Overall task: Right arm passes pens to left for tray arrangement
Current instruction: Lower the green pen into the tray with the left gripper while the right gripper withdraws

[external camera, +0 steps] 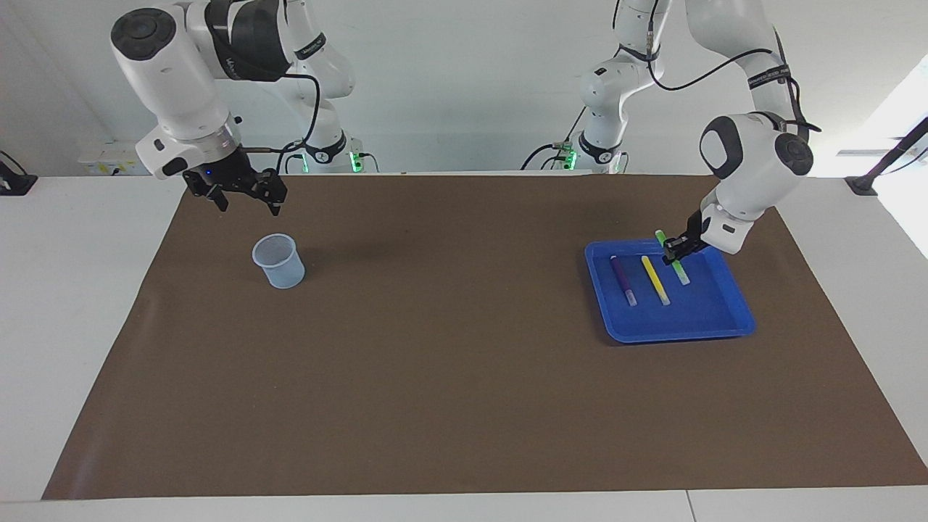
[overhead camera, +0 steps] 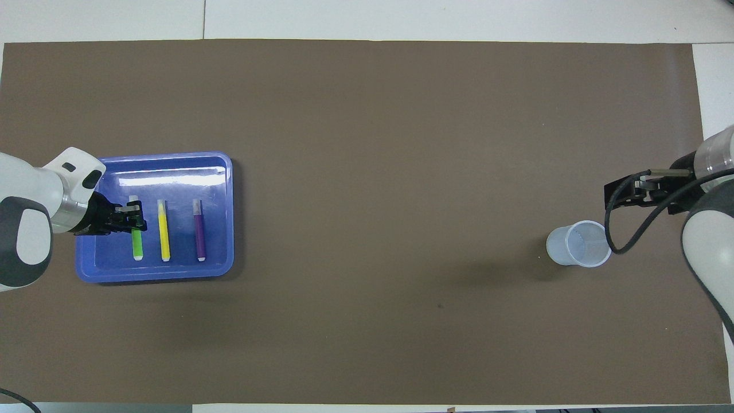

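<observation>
Two glossy white arms with rounded dark-grey joint caps, looping black cables and black end effectors.

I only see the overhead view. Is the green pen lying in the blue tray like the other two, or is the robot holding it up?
Observer: In the facing view it looks held up. The left gripper is shut on the green pen, a little above the floor of the tray. The yellow pen and the purple pen lie flat.
Operator: How high is the other hand?
Observer: The right gripper hangs above the rim of the cup, over the mat beside it, and does not touch it.
Operator: Is it holding a pen?
Observer: No, its fingers are open with nothing between them.
</observation>
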Controlling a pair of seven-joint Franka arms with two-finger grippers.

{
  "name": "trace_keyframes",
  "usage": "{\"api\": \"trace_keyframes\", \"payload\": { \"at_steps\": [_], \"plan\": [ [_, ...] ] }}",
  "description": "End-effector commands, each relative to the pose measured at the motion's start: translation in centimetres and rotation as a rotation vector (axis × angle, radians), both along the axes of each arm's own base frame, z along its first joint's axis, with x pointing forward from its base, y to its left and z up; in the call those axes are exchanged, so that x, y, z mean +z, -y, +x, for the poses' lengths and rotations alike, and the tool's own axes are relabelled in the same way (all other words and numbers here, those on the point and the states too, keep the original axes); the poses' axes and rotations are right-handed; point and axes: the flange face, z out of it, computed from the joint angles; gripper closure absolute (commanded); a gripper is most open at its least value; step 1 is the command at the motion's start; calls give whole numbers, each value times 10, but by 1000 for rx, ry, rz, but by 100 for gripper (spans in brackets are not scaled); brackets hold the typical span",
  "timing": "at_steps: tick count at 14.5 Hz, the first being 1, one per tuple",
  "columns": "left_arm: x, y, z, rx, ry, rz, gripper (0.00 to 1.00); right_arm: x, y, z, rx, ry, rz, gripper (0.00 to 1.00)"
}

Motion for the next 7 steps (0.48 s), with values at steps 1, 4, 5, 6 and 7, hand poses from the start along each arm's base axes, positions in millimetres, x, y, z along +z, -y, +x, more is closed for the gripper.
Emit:
{"api": "trace_keyframes", "payload": {
  "at_steps": [1, 4, 5, 6, 7],
  "plan": [
    [-15, -19, 11, -91, 28, 40, 100, -1, 4, 5, 28, -21, 2, 0],
    [-33, -42, 15, -120, 49, 41, 100, -17, 18, 6, 6, -70, 8, 0],
    [-38, -42, 15, -118, 49, 37, 100, -17, 19, 6, 3, -67, 8, 0],
    [-41, -43, 17, -115, 55, 34, 100, -17, 19, 6, 3, -68, 8, 0],
    [-43, -45, 18, -114, 65, 35, 100, -18, 18, 6, 3, -71, 7, 0]
  ]
}}
